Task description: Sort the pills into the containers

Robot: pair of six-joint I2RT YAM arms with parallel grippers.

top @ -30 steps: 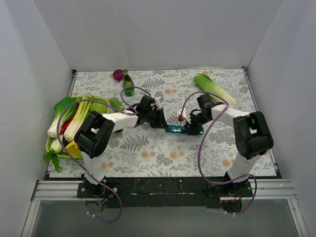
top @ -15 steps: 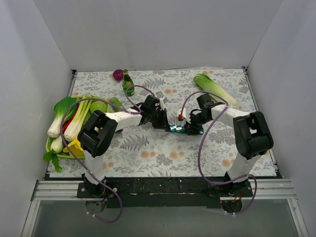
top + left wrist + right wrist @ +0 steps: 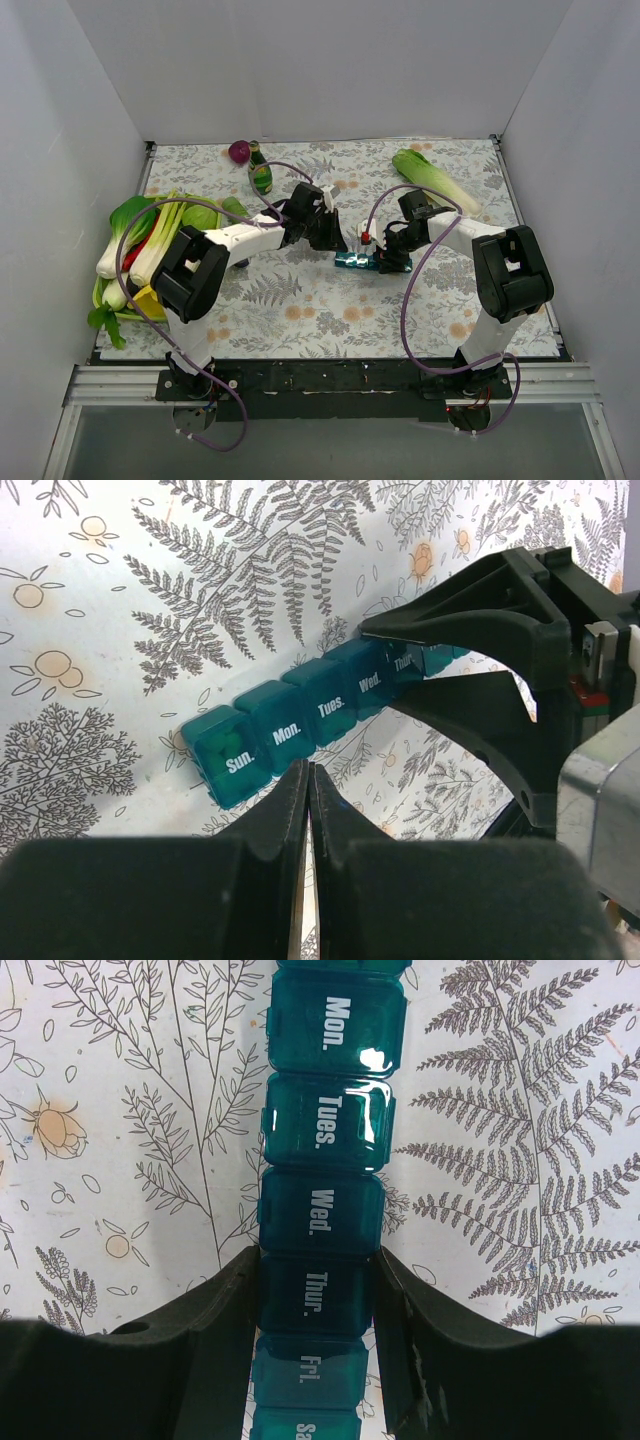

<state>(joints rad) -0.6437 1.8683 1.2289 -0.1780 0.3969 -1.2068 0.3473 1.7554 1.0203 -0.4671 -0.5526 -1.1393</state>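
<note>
Vegetables (image 3: 140,245) crowd left edge; green bottle (image 3: 260,173) stands behind pill box (image 3: 351,262).

The pill box (image 3: 357,262) (image 3: 300,715) (image 3: 320,1210) is long, narrow, translucent teal, one row of square compartments lettered Sun. through Sat., lids down. It lies flat near the middle of the bench (image 3: 300,310), running 9 to 3 o'clock.
</note>
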